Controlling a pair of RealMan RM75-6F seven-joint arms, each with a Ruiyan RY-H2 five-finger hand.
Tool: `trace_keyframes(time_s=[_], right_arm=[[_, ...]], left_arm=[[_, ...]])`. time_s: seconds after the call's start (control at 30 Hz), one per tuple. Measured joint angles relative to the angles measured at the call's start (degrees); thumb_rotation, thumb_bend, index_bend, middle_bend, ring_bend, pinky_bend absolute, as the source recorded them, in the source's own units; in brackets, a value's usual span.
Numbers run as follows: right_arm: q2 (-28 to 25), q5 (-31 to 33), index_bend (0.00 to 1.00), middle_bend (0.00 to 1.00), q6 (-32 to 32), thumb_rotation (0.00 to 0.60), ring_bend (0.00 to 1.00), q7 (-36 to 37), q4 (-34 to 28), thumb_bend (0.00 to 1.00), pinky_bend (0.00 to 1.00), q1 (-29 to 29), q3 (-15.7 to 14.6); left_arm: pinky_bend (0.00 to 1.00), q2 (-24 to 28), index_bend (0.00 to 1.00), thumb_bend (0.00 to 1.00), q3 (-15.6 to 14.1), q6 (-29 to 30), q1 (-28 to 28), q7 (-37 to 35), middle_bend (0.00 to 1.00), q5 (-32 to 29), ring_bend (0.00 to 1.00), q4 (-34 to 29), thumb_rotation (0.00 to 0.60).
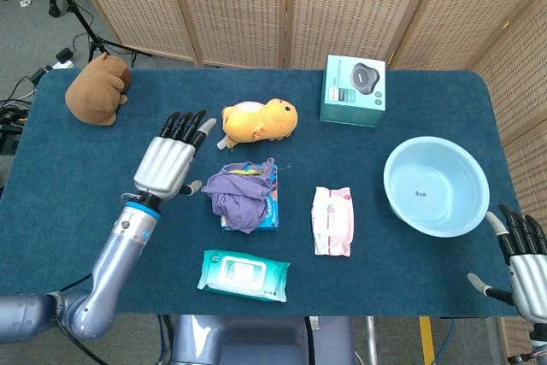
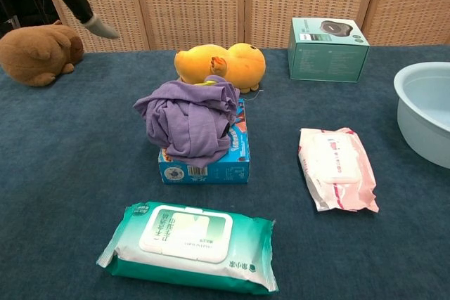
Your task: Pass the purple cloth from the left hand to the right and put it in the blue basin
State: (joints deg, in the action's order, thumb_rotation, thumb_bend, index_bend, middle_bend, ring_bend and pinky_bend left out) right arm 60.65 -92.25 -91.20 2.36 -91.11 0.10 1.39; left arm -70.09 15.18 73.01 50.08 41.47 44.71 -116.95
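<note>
Head view shows the purple cloth [image 1: 241,195] heaped on a blue box [image 1: 261,211] mid-table, unheld. The left hand [image 1: 167,165] hovers beside it, fingers spread and empty. The right hand [image 1: 521,258], fingers apart, sits off the near right corner by the blue basin [image 1: 436,185].

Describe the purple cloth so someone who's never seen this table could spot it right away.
Near the middle of the dark blue table, just in front of the yellow duck plush, sits a small blue box. The purple cloth is crumpled on top, the only purple, soft, unpackaged item there.
</note>
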Motion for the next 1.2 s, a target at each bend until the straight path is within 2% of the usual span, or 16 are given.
trace_keyframes(time_s=[0.17, 0.23, 0.37, 0.47, 0.67, 0.83, 1.0, 1.13, 1.2], right_arm=[[0.5, 0.4, 0.00, 0.00, 0.6, 0.600, 0.00, -1.6, -0.1, 0.00, 0.00, 0.4, 0.3], [0.9, 0.6, 0.00, 0.00, 0.8, 0.600, 0.00, -2.6, -0.1, 0.00, 0.00, 0.5, 0.4], [2.1, 1.7, 0.00, 0.00, 2.3, 0.600, 0.00, -5.5, -0.3, 0.00, 0.00, 1.2, 0.8], [2.8, 2.6, 0.00, 0.00, 3.2, 0.600, 0.00, -8.0, -1.1, 0.00, 0.00, 1.6, 1.1], [2.5, 2.9, 0.00, 0.00, 4.2, 0.600, 0.00, -13.4, -5.1, 0.00, 0.00, 2.5, 1.6], [0.5, 3.3, 0.00, 0.00, 5.8, 0.600, 0.00, -16.4, -10.9, 0.00, 0.00, 3.9, 2.4], [-5.0, 5.4, 0.00, 0.00, 11.4, 0.600, 0.00, -17.3, -21.5, 0.00, 0.00, 7.8, 4.6], [-8.9, 11.1, 0.00, 0.00, 16.7, 0.600, 0.00, -21.2, -30.1, 0.00, 0.00, 12.3, 7.5], [-10.0, 16.7, 0.00, 0.00, 19.1, 0.600, 0.00, -24.6, -33.2, 0.00, 0.00, 15.2, 9.4]], left_arm=[[0.00, 8.4, 0.00, 0.17, -2.3, 1.7, -7.5, -9.0, 0.00, 7.8, 0.00, -3.8, 0.600], [0.00, 11.1, 0.00, 0.17, -4.8, 2.9, -11.7, -12.4, 0.00, 12.2, 0.00, -4.5, 0.600], [0.00, 13.3, 0.00, 0.17, -10.7, 6.8, -20.4, -18.8, 0.00, 20.8, 0.00, -3.6, 0.600], [0.00, 13.2, 0.00, 0.17, -14.4, 9.9, -26.4, -23.8, 0.00, 27.0, 0.00, 0.6, 0.600], [0.00, 9.4, 0.00, 0.18, -18.6, 14.2, -33.0, -29.3, 0.00, 32.2, 0.00, 12.6, 0.600], [0.00, 4.7, 0.00, 0.18, -19.8, 15.2, -36.6, -30.2, 0.00, 33.9, 0.00, 19.5, 0.600], [0.00, 2.9, 0.00, 0.18, -18.7, 14.7, -37.4, -30.5, 0.00, 34.0, 0.00, 22.0, 0.600], [0.00, 2.8, 0.00, 0.18, -17.3, 14.1, -37.7, -32.4, 0.00, 33.7, 0.00, 23.3, 0.600], [0.00, 2.7, 0.00, 0.18, -16.6, 14.0, -38.0, -33.1, 0.00, 33.4, 0.00, 23.9, 0.600]])
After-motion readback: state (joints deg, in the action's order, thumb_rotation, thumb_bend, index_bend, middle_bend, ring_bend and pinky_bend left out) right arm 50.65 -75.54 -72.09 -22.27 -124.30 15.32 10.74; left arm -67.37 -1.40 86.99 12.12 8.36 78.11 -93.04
